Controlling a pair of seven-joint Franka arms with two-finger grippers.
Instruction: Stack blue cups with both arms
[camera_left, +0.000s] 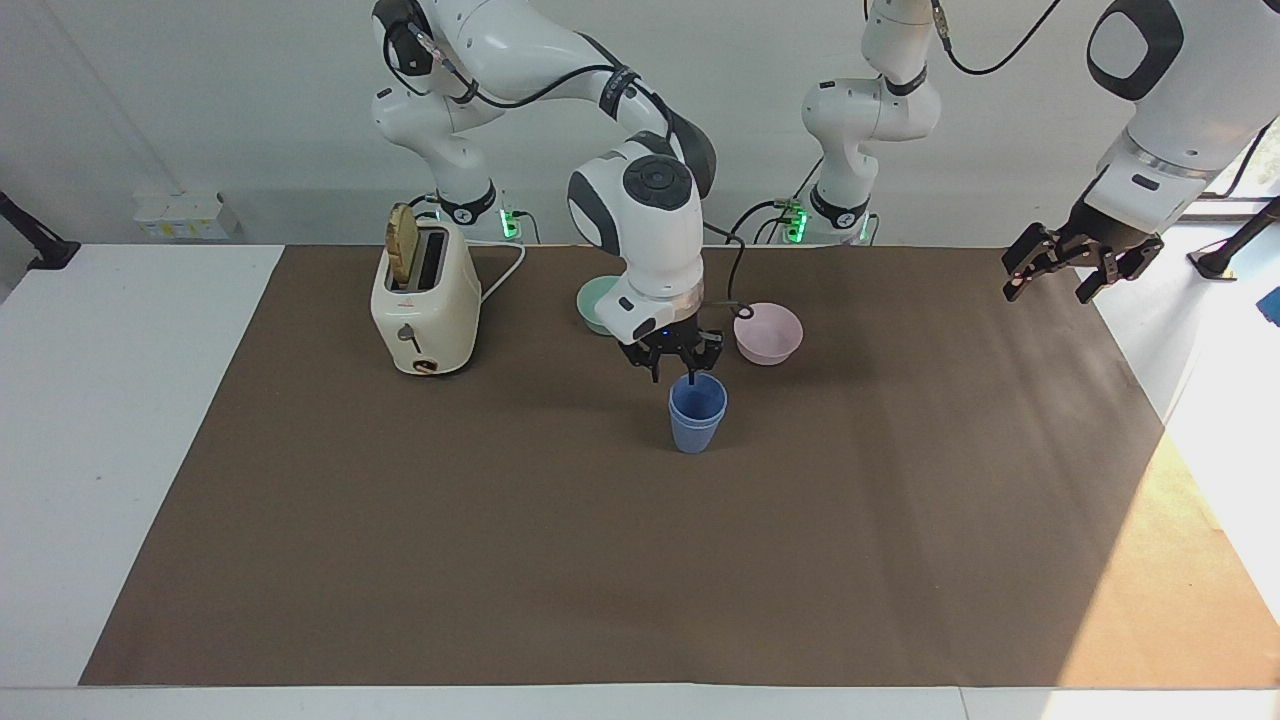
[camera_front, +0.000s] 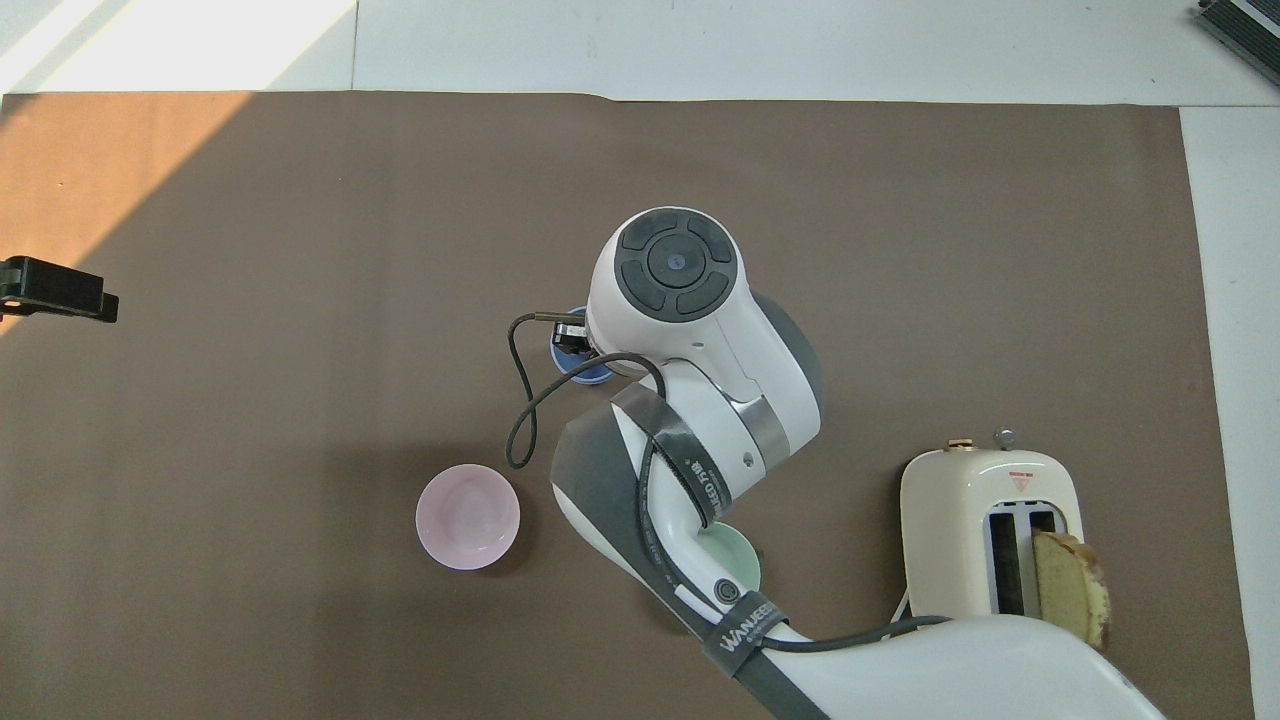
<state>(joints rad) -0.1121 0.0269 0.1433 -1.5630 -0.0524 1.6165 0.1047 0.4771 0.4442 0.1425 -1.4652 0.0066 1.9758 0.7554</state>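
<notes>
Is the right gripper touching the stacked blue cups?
Cannot tell. In the facing view the right gripper overlaps the blue cups' rim; the overhead view hides it.
</notes>
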